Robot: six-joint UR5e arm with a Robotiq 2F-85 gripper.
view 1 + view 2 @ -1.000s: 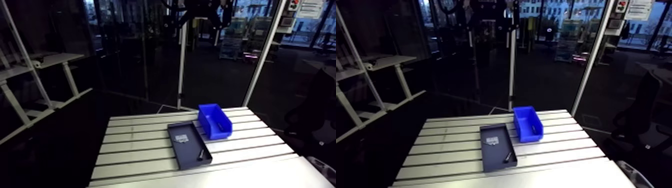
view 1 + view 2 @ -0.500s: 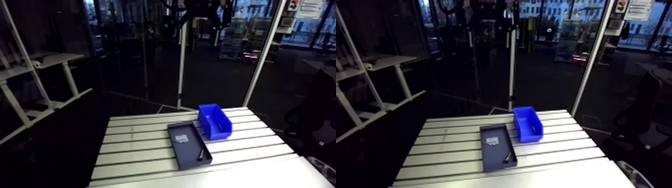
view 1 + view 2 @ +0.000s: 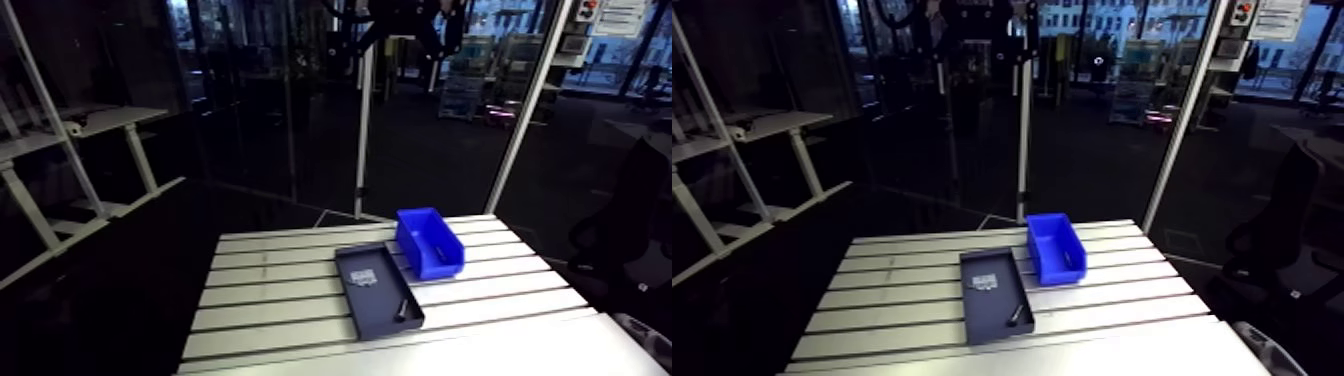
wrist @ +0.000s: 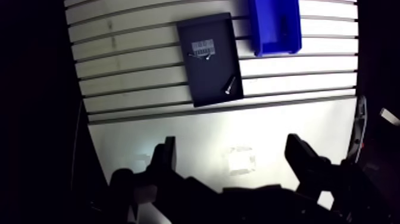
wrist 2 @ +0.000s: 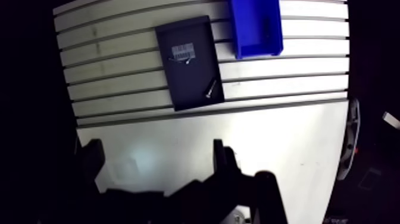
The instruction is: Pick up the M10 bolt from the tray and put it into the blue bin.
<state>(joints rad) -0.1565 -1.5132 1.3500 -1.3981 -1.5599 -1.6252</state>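
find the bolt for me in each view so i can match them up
Arm view: the bolt lies in the near end of the tray, on the side toward the blue bin.
Wrist view: the bolt lies ahead of the gripper, in the tray end nearer it.
Shared landmark: the blue bin beside the tray.

m10 bolt point(image 4: 229, 87) lies slanted in dark tray point(image 4: 205, 80), just beside blue bin point(image 4: 277, 51).

I count one dark tray point(image 4: 208, 71), one blue bin point(image 4: 265, 33) and several bolts point(image 4: 229, 85) on the single bench point(image 4: 131, 77), plus one pale label point(image 4: 203, 46).
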